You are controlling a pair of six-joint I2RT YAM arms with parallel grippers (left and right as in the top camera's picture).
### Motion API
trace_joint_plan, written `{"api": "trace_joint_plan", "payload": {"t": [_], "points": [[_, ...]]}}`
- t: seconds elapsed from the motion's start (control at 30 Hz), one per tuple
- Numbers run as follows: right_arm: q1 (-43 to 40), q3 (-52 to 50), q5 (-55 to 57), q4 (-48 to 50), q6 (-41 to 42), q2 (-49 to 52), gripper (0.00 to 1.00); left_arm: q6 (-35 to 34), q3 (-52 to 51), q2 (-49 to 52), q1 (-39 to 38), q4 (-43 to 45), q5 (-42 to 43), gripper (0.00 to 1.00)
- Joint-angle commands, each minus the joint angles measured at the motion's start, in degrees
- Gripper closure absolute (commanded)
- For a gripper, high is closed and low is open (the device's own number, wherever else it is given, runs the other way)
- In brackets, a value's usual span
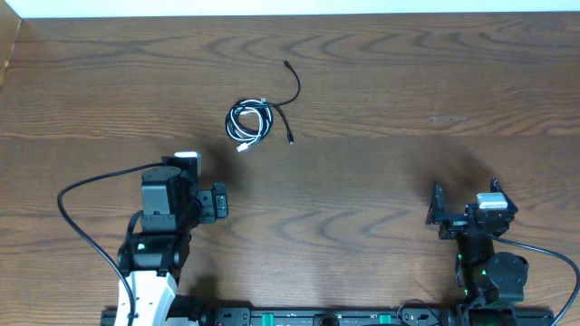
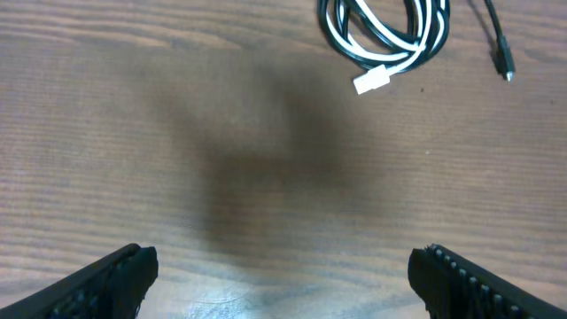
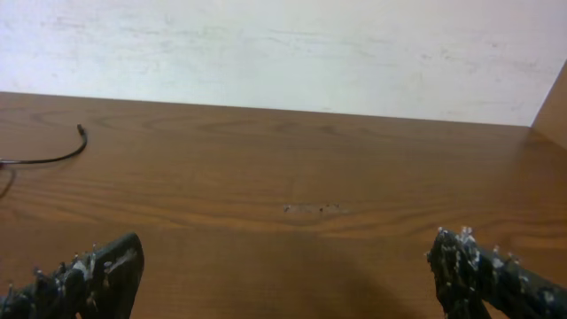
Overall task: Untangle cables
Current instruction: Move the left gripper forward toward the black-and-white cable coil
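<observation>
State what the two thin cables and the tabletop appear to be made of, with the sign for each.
White cable: likely a smooth plastic sheath; it bends in tight loops without kinking. Black cable: seemingly the same, matt. Tabletop: wood or wood-look laminate, which one is unclear; brown grain lines, slight sheen.

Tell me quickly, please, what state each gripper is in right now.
Left gripper: open, holding nothing.
Right gripper: open, holding nothing.
</observation>
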Motion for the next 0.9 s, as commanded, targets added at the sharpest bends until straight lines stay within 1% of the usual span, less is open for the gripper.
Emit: {"api": "trace_joint_plan", "payload": {"t": [0.0, 0.53, 0.63, 0.87], "points": [[0.33, -0.09, 0.52, -0.26, -0.66, -0.13, 0.01, 1.27, 3.85, 1.46, -0.11, -1.86, 1.11, 0.04], [0.31, -0.09, 0.52, -0.26, -0.63, -0.13, 0.01, 2.01, 8.52, 3.91, -0.11, -5.53, 1.16, 0.04], [0.33, -0.09, 0.52, -0.26, -0.63, -0.13, 0.01, 3.65, 10.84, 5.33, -0.11, -7.65, 1.14, 0.04], [0.33, -0.09, 0.52, -0.26, -0.63, -0.13, 0.01, 3.78, 15.67, 10.51, -0.09, -10.47, 2.16, 0.04]]}}
